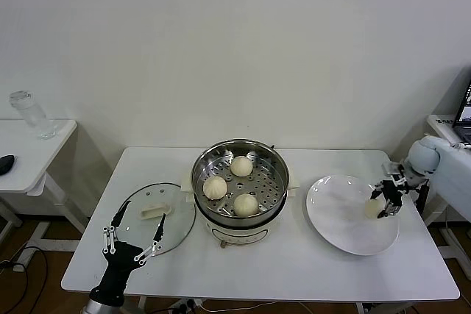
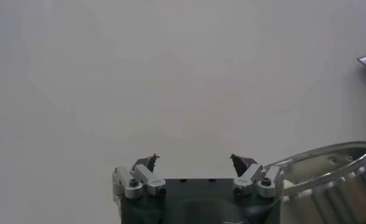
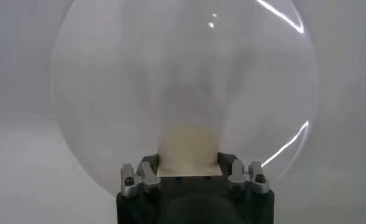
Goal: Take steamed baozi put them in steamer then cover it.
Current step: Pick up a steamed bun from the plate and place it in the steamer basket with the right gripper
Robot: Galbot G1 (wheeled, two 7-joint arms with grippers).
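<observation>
Three cream-white baozi (image 1: pixel 215 187) (image 1: pixel 241 166) (image 1: pixel 246 204) lie in the shiny steel steamer (image 1: pixel 274 162) on its white pot base at the table's middle. A fourth baozi (image 1: pixel 374 208) sits on the right side of the flat white plate (image 1: pixel 335 215); my right gripper (image 1: pixel 385 199) is shut on it, and it fills the space between the fingers in the right wrist view (image 3: pixel 187 146). The glass cover (image 1: pixel 138 215) with its cream handle lies flat on the table left of the steamer. My left gripper (image 1: pixel 134 234) is open and empty, held well above the table.
A side table (image 1: pixel 29 154) at the far left holds a clear jar (image 1: pixel 29 114) and a dark object (image 1: pixel 6 163). Another table's edge with a device (image 1: pixel 452 124) stands at the far right. The steamer's rim (image 2: pixel 329 164) shows beside my left gripper (image 2: pixel 195 161).
</observation>
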